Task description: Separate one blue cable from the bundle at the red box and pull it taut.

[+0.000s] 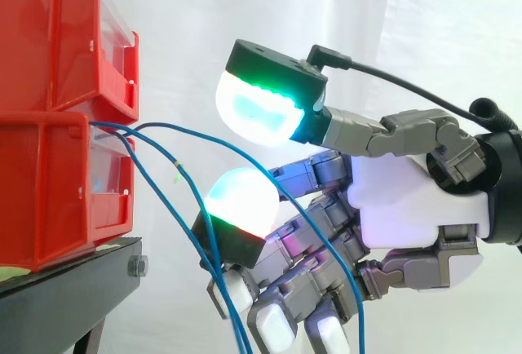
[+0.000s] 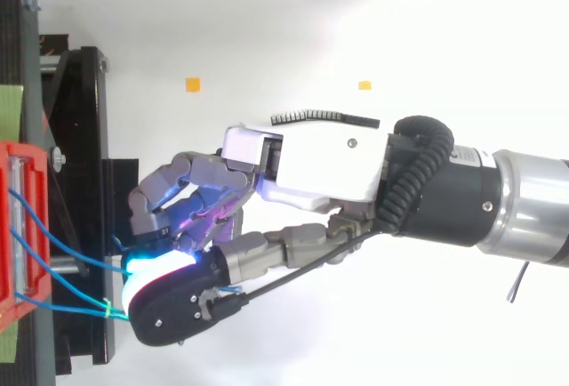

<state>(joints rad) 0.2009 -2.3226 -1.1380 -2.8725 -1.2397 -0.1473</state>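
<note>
Two red bins [image 1: 49, 126] sit stacked on a black stand [image 1: 73, 282] at the left. Thin blue cables [image 1: 204, 133] come out at the front of the bins, where the two meet. They look like long, bendy strings. They hang loose and curve down to the right. A small green tie [image 1: 178, 176] sits on one of them. One cable runs across the hand [image 1: 408, 199] and down, and the others drop past it. The hand is right at the cables, near the bins. I cannot tell if it holds a cable.
</note>
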